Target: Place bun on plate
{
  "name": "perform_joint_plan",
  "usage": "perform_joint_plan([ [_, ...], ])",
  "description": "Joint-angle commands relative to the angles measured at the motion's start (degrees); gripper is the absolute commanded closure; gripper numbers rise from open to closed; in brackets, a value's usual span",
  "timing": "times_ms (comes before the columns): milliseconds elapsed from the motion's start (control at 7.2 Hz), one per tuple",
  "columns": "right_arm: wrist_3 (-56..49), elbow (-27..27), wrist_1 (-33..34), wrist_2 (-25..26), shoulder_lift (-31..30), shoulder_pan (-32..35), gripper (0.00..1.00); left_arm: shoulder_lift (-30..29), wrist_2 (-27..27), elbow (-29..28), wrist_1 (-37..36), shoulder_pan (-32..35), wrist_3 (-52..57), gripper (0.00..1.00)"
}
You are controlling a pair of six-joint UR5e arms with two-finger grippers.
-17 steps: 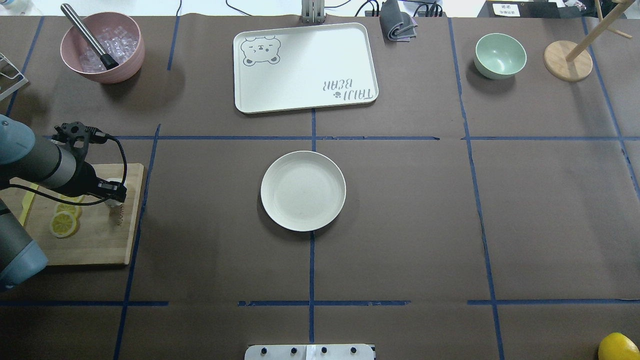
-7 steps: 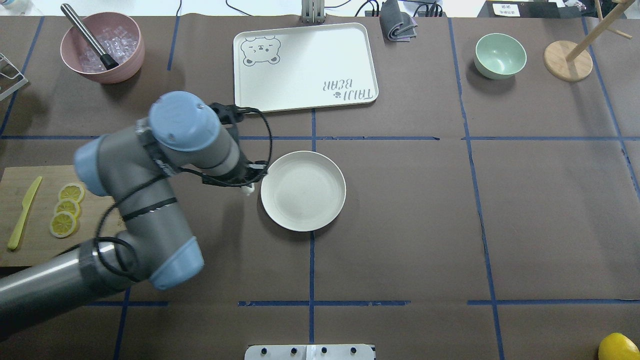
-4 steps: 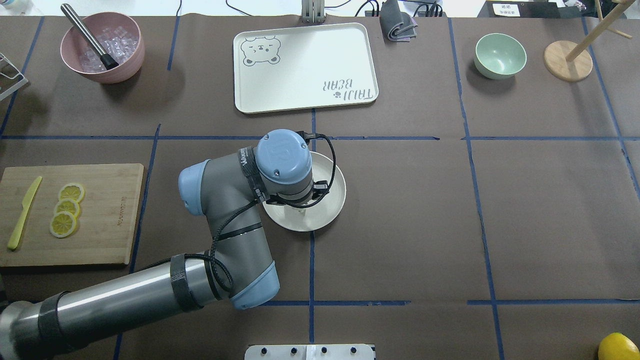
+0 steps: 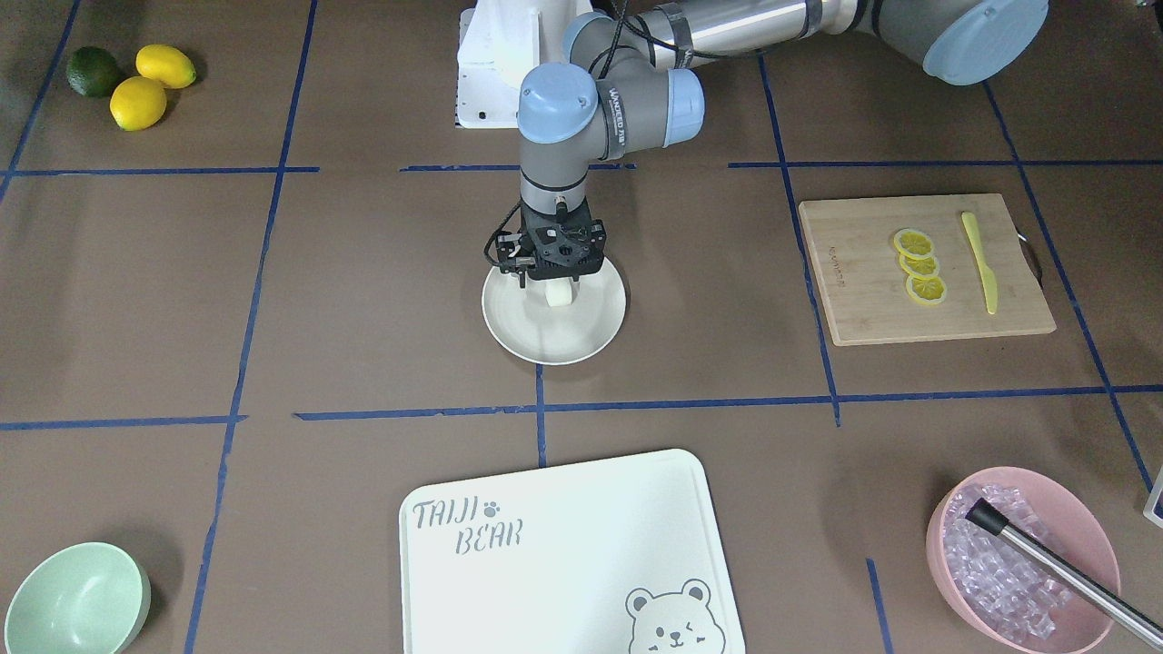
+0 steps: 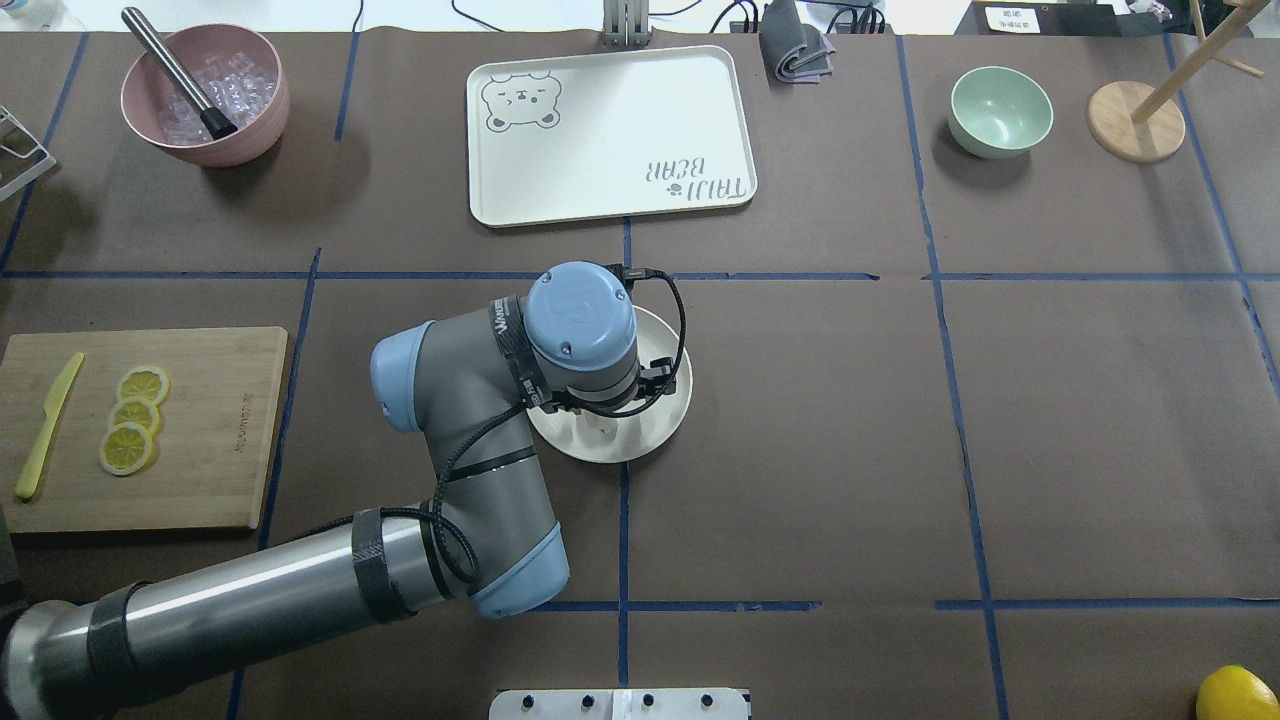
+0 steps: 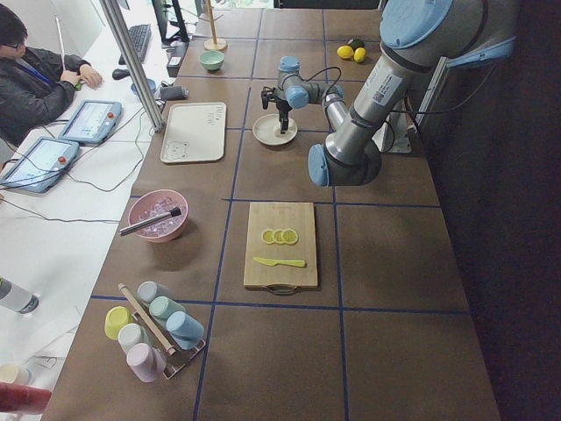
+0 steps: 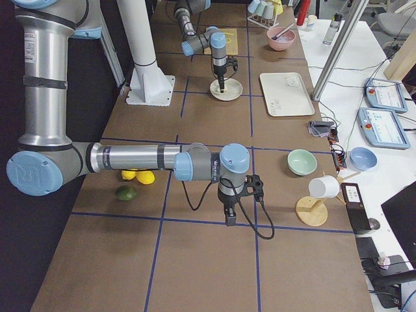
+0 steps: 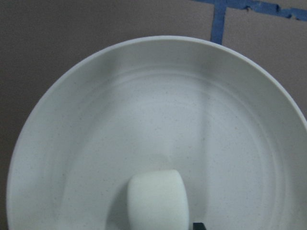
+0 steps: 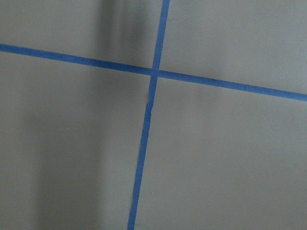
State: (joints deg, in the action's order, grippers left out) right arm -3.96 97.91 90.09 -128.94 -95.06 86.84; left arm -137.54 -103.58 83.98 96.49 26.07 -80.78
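Note:
The cream-white plate (image 4: 586,341) (image 5: 668,425) sits at the table's middle. My left gripper (image 4: 556,283) points straight down over its robot-side half, letting go of the small white bun (image 4: 561,293). In the left wrist view the bun (image 8: 157,200) shows against the plate's (image 8: 144,96) inner floor, with one dark fingertip beside it; I cannot tell whether it touches the plate. From overhead the left wrist hides the gripper. My right gripper (image 7: 229,221) shows only in the exterior right view, low over bare table, and I cannot tell its state.
A wooden cutting board (image 5: 220,470) with lemon slices (image 5: 130,415) and a yellow knife (image 5: 45,430) lies at the left. A bear tray (image 5: 610,130), pink ice bowl (image 5: 205,95) and mint bowl (image 5: 1000,110) line the far side. Lemons (image 4: 150,82) lie near the robot's right.
The left arm carried the bun from the cutting board rightward across the table to over the plate. Over the last half second it shifted only slightly right.

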Motion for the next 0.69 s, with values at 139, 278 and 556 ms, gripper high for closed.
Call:
perform_joint_plan([
  [139, 0.0, -0.17, 0.0, 0.0, 0.05, 0.0, 0.0, 11.89, -13.8, 14.04, -5.93, 9.75, 18.29, 0.0],
  [278, 0.0, -0.44, 0.0, 0.09, 0.14, 0.0, 0.0, 17.08, -17.76, 19.58, -9.96, 14.75, 28.82, 0.0],
  [556, 0.0, -0.44, 0.0, 0.09, 0.14, 0.0, 0.0, 27.18, -22.87, 24.81, -14.21, 24.07, 51.49, 0.0],
])
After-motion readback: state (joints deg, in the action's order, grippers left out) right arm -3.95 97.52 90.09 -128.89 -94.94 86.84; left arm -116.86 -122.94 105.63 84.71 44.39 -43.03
